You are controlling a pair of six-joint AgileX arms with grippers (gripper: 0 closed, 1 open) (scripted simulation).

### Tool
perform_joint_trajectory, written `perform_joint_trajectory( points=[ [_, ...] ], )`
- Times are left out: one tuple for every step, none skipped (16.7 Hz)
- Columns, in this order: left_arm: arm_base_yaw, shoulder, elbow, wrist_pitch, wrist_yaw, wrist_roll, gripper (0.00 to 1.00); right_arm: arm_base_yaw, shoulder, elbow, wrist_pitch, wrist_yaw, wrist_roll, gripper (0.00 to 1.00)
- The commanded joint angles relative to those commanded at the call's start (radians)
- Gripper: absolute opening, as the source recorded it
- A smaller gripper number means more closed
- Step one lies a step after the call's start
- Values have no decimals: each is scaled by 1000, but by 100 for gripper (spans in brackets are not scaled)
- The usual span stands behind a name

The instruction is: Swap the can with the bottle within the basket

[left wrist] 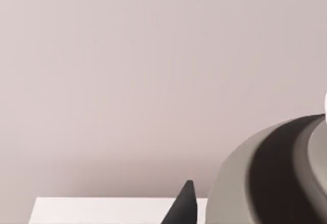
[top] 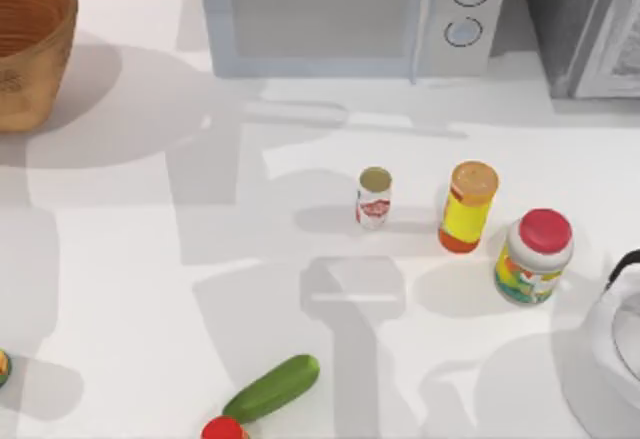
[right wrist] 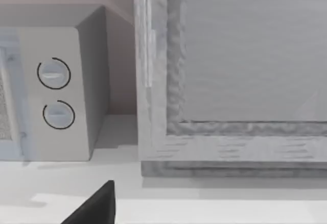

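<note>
The can (top: 374, 197), small and white with a red label and an olive-gold top, stands upright on the white table near the middle. The basket (top: 30, 54), round, woven and orange-brown, sits at the far left corner, well away from the can. The bottle stands right of the can. A dark edge of my left gripper (left wrist: 185, 206) points at a plain wall beside a grey rounded shape (left wrist: 271, 173). A dark edge of my right gripper (right wrist: 97, 206) hangs above the table, facing the microwave's knobs.
A yellow orange-capped bottle (top: 468, 207) and a red-lidded white jar (top: 534, 257) stand right of the can. A cucumber (top: 272, 388) and a red item (top: 224, 428) lie at the front. A microwave (top: 350, 14) and a grey appliance (top: 590, 24) line the back; a white kettle (top: 612, 354) sits at the right edge.
</note>
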Motion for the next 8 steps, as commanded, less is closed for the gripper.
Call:
perform_joint_trajectory(
  points=[
    [-4, 15, 2, 18, -2, -1, 0, 0, 0, 0, 0, 0, 0, 100],
    [-7, 23, 4, 29, -3, -1, 0, 0, 0, 0, 0, 0, 0, 100],
    [-8, 24, 4, 31, -3, -1, 0, 0, 0, 0, 0, 0, 0, 100],
    [-8, 24, 4, 31, -3, -1, 0, 0, 0, 0, 0, 0, 0, 100],
    [-8, 24, 4, 31, -3, -1, 0, 0, 0, 0, 0, 0, 0, 100],
    [-8, 24, 4, 31, -3, -1, 0, 0, 0, 0, 0, 0, 0, 100],
    [-8, 24, 4, 31, -3, -1, 8, 0, 0, 0, 0, 0, 0, 100],
    [-8, 24, 4, 31, -3, -1, 15, 0, 0, 0, 0, 0, 0, 100]
  ],
)
